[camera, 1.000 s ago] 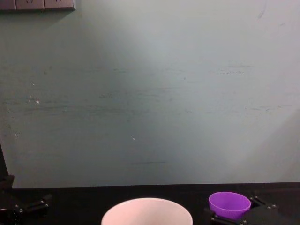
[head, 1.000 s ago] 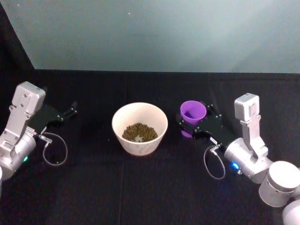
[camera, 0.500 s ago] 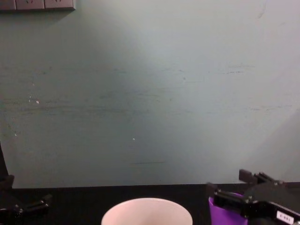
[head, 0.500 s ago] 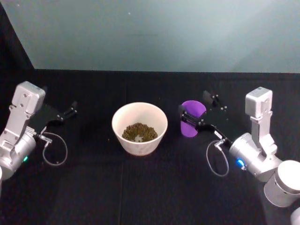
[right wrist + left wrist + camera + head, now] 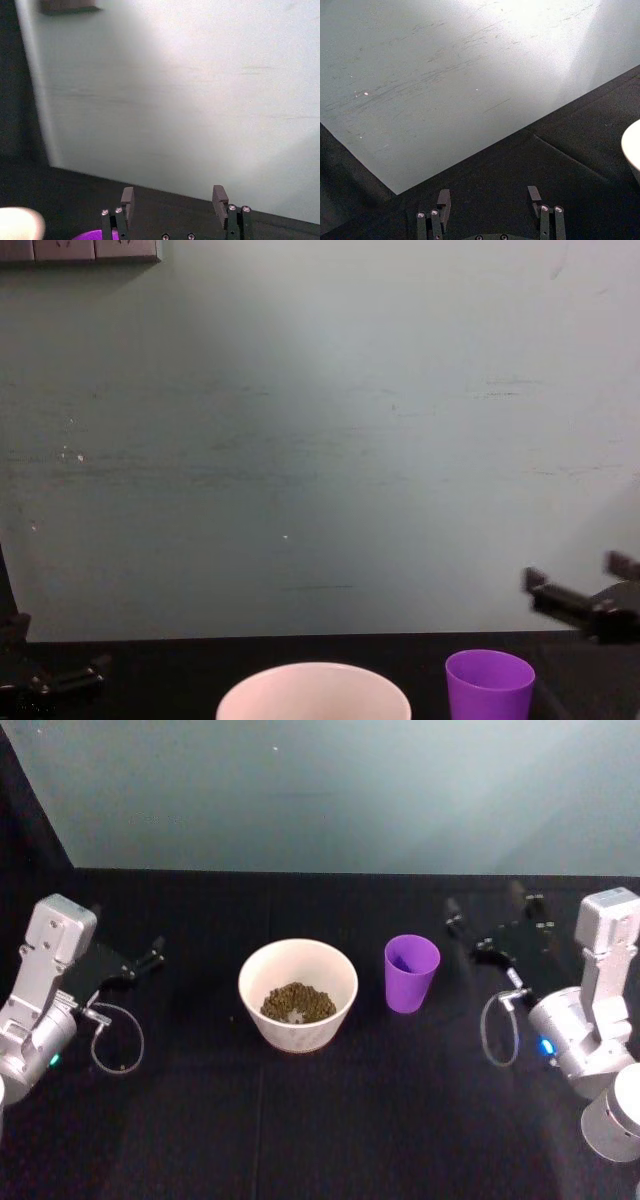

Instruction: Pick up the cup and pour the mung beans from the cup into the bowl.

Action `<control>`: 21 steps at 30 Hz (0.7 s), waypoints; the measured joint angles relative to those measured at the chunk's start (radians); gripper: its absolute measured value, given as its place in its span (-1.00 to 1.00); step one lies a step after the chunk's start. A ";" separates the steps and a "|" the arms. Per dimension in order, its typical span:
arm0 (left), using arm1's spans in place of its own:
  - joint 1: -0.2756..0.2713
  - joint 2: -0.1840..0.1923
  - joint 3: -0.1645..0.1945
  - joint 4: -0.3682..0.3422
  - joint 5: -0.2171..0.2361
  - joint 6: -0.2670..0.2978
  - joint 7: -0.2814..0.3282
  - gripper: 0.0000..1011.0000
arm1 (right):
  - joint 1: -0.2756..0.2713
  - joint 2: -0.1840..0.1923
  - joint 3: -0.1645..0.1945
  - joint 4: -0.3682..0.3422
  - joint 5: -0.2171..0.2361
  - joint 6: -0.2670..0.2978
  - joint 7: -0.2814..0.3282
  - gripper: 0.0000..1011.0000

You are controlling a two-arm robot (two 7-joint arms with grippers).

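The purple cup (image 5: 411, 973) stands upright on the black table, just right of the pale bowl (image 5: 298, 994); its inside looks bare. Mung beans (image 5: 297, 1002) lie in a heap at the bottom of the bowl. In the chest view the cup (image 5: 489, 684) and the bowl's rim (image 5: 313, 692) sit at the lower edge. My right gripper (image 5: 490, 926) is open, raised and well to the right of the cup, holding nothing; the right wrist view shows its fingers (image 5: 127, 201) spread above a sliver of the cup (image 5: 92, 235). My left gripper (image 5: 148, 957) rests open at the far left.
A pale green wall (image 5: 330, 790) closes off the back of the table. Loose cable loops hang by both wrists (image 5: 118, 1040). Open black tabletop (image 5: 320, 1120) lies in front of the bowl and cup.
My right gripper has let go of the cup, opened and drawn back up and to the right. The cup now stands free and upright. The left arm has not moved.
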State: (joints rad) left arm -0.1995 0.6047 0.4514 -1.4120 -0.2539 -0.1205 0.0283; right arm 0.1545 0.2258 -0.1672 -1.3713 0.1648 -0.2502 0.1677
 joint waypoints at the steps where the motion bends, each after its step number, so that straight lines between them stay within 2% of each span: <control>1: 0.000 0.000 0.000 0.000 0.000 0.000 0.000 0.98 | -0.002 -0.003 0.006 -0.003 -0.015 0.002 -0.021 0.98; 3: 0.000 0.000 0.000 0.000 0.000 0.000 0.000 0.98 | -0.003 -0.008 0.017 -0.006 -0.065 0.020 -0.078 0.98; 7: 0.000 0.000 0.000 0.000 0.000 0.000 0.000 0.98 | 0.009 -0.003 0.020 0.014 -0.106 0.045 -0.097 0.98; 15: 0.000 0.000 0.000 0.000 0.000 0.000 0.000 0.98 | 0.050 0.022 0.013 0.121 -0.147 0.069 -0.043 0.98; 21: 0.000 0.000 0.000 0.000 0.000 0.000 0.000 0.98 | 0.050 0.025 0.019 0.139 -0.153 0.054 -0.022 0.98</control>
State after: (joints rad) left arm -0.1995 0.6047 0.4514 -1.4120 -0.2540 -0.1205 0.0283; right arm 0.2046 0.2505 -0.1481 -1.2324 0.0114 -0.1960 0.1459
